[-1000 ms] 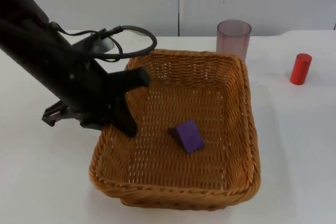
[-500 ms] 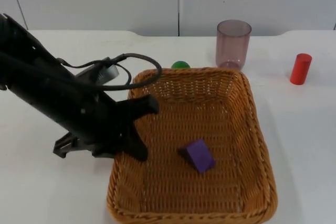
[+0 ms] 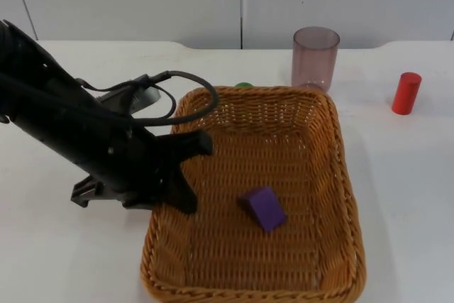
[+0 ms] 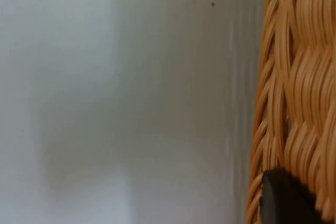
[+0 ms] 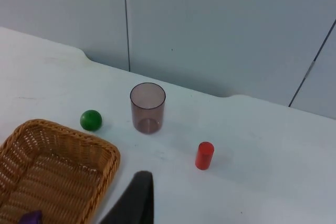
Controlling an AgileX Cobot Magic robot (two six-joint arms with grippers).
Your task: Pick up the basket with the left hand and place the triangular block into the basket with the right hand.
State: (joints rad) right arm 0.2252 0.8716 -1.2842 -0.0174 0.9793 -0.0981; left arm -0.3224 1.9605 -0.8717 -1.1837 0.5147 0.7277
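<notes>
A woven wicker basket (image 3: 342,175) takes up the middle of the top view. A purple triangular block (image 3: 262,208) lies on its floor, a little right of centre. My left gripper (image 3: 170,188) is shut on the basket's left rim, with one finger inside and the other hidden outside. In the left wrist view that rim (image 4: 294,103) runs right beside a black fingertip (image 4: 286,198). The right wrist view looks down from above on the basket's corner (image 5: 58,166) and a bit of the block (image 5: 31,217), with one right fingertip (image 5: 137,198) in front.
A translucent purple cup (image 3: 315,58) stands just behind the basket's far right corner. A green ball (image 3: 243,85) peeks over the far rim. A red cylinder (image 3: 406,93) stands at the far right. White table lies to the left and right of the basket.
The left arm drew the basket forward and right. The block slid slightly inside. In the last half second it shifted back a little.
</notes>
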